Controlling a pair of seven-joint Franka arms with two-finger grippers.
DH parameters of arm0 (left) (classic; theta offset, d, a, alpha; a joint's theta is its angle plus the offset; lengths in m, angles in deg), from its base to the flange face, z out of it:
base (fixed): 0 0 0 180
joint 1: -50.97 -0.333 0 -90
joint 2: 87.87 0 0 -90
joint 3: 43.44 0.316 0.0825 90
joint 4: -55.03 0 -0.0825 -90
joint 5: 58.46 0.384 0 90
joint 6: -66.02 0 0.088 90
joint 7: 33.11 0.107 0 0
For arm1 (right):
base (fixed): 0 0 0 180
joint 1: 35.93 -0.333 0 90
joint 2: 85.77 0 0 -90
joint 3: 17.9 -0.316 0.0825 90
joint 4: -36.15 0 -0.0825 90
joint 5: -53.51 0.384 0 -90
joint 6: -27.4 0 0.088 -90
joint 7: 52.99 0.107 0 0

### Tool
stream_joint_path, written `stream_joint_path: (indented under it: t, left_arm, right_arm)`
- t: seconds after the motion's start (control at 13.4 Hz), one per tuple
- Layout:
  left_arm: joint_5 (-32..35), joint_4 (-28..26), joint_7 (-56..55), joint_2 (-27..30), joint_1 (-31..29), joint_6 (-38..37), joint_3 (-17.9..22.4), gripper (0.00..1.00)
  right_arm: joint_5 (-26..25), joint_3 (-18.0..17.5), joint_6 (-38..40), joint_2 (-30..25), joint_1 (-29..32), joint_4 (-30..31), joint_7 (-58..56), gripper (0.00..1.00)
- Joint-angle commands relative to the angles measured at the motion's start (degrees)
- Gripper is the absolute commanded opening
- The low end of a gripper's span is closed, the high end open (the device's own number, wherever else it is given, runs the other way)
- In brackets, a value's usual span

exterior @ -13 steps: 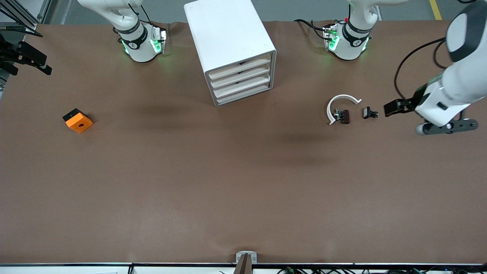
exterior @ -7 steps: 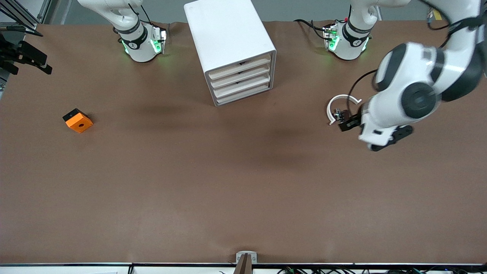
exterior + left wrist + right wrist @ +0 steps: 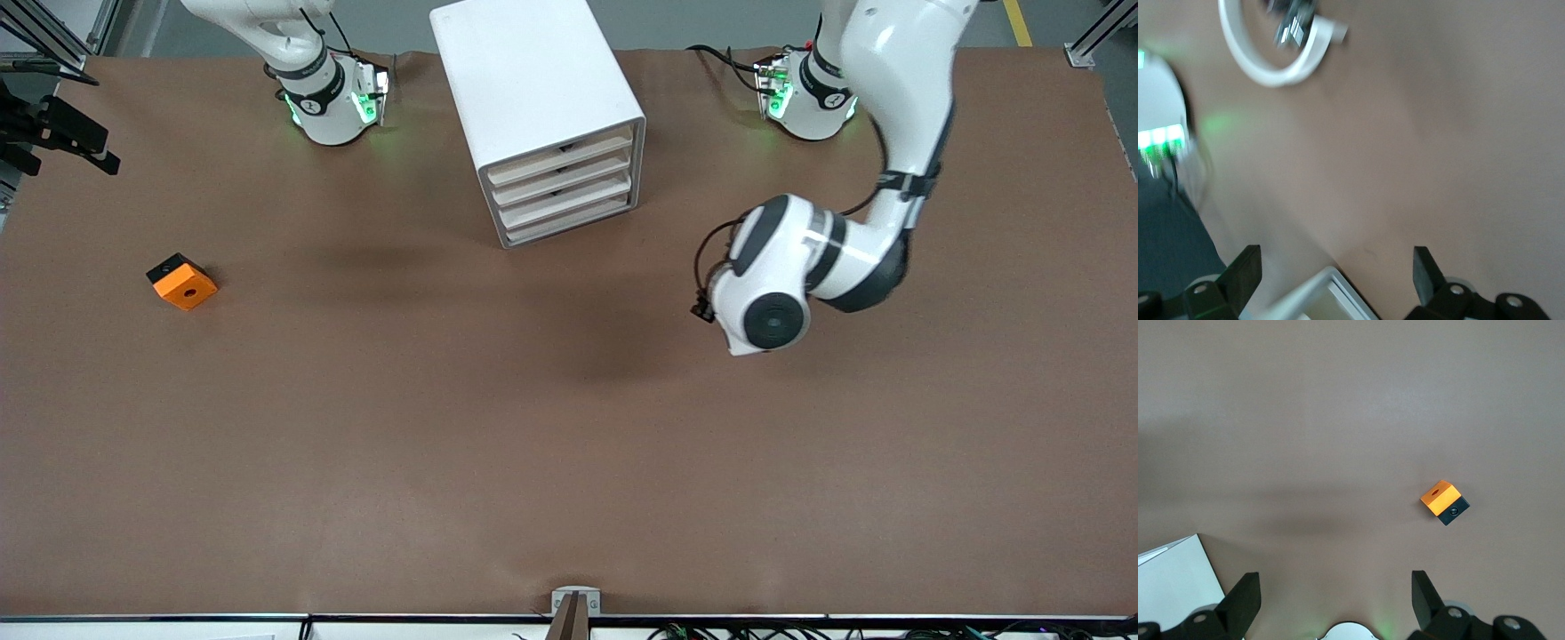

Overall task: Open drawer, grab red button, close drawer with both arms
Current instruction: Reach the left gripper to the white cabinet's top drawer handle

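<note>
Button [image 3: 1293, 23] lies well apart from open left gripper [image 3: 1337, 275].

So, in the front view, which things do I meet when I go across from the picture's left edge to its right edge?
Orange block → right arm's base → white drawer cabinet → left arm's white wrist.

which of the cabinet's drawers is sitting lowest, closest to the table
The bottom drawer of the white cabinet, the lowest of the stacked fronts, right above the brown table. All the drawers look shut, and the others sit above it.
</note>
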Motion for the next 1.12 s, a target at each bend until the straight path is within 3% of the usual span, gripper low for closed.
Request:
stream_joint_path:
  t: [0.0,0.15,0.3,0.89,1.04]
  left_arm:
    - [-5.49,1.1,-18.22,-3.54,1.09,-0.64,0.32,1.0]
    - [-8.21,1.54,-27.31,-6.7,3.28,-1.86,0.32,1.0]
    - [-13.3,1.36,-29.7,-8.2,5.13,-2.75,0.32,1.0]
    - [-33.09,1.54,-36.92,-8.03,2.84,-7.58,0.49,1.0]
    - [-34.94,1.19,-37.01,-8.82,3.46,-8.81,0.32,0.93]
  right_arm:
    - [0.1,0.4,-0.1,-0.48,-0.65,-0.07,0.25,1.0]
    - [0.1,0.4,-0.36,-0.48,-0.65,-0.07,0.25,1.0]
    - [0.1,0.4,-0.36,-0.48,-0.65,0.02,0.25,1.0]
    - [0.1,0.4,-0.01,-0.48,-0.65,0.2,0.25,1.0]
    - [0.1,0.4,-0.01,-0.48,-0.57,0.2,0.25,1.0]
